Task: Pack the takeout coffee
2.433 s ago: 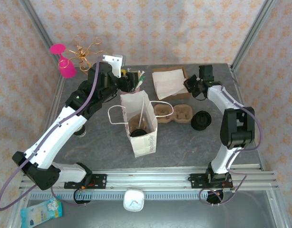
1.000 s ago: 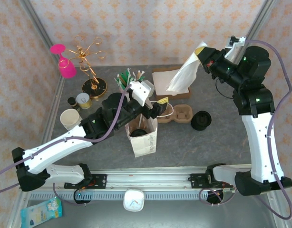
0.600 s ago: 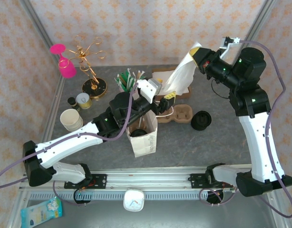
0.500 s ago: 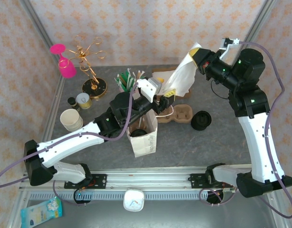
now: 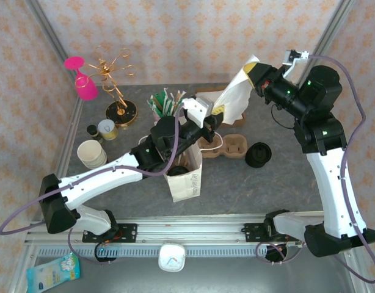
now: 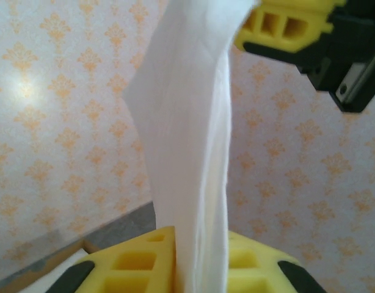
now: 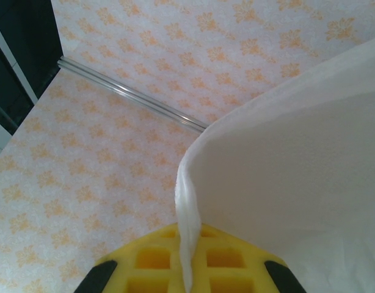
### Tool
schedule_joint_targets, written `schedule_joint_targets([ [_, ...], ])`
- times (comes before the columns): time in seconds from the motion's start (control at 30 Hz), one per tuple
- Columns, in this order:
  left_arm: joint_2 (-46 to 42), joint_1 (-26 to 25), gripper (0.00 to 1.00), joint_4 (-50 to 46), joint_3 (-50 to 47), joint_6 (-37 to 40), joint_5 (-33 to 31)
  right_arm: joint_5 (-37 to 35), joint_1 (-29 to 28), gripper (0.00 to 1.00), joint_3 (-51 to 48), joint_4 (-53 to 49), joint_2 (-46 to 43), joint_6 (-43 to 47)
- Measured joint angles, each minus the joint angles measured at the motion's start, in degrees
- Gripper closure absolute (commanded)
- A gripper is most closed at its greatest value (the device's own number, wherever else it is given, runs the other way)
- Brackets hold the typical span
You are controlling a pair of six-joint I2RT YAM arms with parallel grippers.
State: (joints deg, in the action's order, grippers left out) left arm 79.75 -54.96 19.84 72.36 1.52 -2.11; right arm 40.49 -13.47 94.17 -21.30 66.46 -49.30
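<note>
— State of the right hand [image 5: 256, 68]?
— Raised high toward 1 o'clock, clamped on the top corner of a white napkin [image 5: 233, 97].
— And the left hand [image 5: 215, 116]?
— Lower, near the middle of the tabletop [image 5: 248, 183]. Narrowed onto the napkin's lower part, with the sheet filling the gap between the yellow fingers [image 6: 138, 262] in the left wrist view.
— Place of the takeout coffee [image 5: 177, 169]?
— Down inside the open white paper bag [image 5: 189, 177], just at 7 o'clock of the left hand. Only a dark lid visible there, cup body hidden.
— Beside the bag?
— Brown cup carrier [image 5: 230, 145] at its 2 o'clock, then a black round thing [image 5: 258, 154] at 3 o'clock of the carrier.
</note>
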Motion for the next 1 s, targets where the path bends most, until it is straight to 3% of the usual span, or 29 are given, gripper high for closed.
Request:
schedule_joint_targets([
  [0.07, -0.11, 0.39, 1.00, -0.98, 0.66, 0.37, -0.13, -0.39, 0.00, 0.87, -0.09, 0.02, -0.22, 0.68],
  [0.13, -0.28, 1.18, 1.00, -2.78, 1.46, 1.11, -0.09, -1.09, 0.00, 0.76, -0.11, -0.13, -0.48, 2.03],
  [0.27, -0.94, 3.32, 1.00, -9.05, 4.44, 3.67, 0.22, -2.12, 0.00, 0.65, -0.52, -0.31, -1.27, 6.71],
  [0.5, -1.38, 5.29, 1.00, -21.73, 13.33, 10.99, 0.59, 1.27, 0.00, 0.39, -2.01, -0.37, -2.19, 22.29],
  [0.73, -1.11, 7.13, 1.00, -33.09, 23.65, 13.18, -1.42, 7.48, 0.00, 0.28, -3.52, -5.18, -4.96, 39.89],
  [1.0, -0.76, 8.00, 1.00, -39.85, 28.33, 13.60, -2.05, 12.98, 0.00, 0.18, -4.28, -9.03, -8.20, 49.75],
])
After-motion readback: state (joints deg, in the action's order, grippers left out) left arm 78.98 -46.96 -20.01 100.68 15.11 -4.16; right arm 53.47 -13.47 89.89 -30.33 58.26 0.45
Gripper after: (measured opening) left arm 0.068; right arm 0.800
